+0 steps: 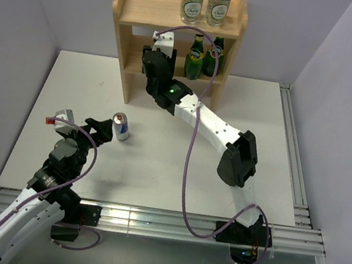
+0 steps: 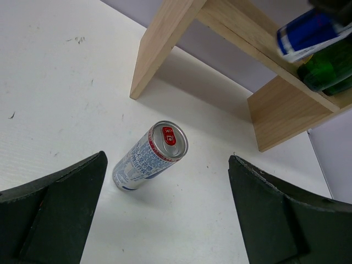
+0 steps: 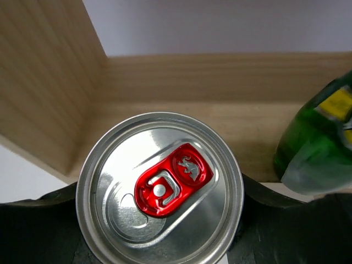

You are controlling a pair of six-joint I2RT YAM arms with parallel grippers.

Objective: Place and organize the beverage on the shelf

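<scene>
Our right jaws clamp a slim silver red-tabbed can [image 3: 159,187] inside the light pine shelf [image 3: 49,82], beside a dark green glass bottle [image 3: 313,143]. Our left jaws gape, facing a second silver-blue can [image 2: 149,157] upright on the white surface [image 2: 55,82].

Light: bright, even, diffuse from above.
Shadows: soft one beside the upright can [image 2: 149,157] on the counter [image 2: 55,82]; deeper under the shelf [image 2: 165,49].
Glare: mild sheen on the second can [image 3: 159,187], across its lid.
Blur: green bottle [image 3: 316,143] soft in the right wrist view.
</scene>
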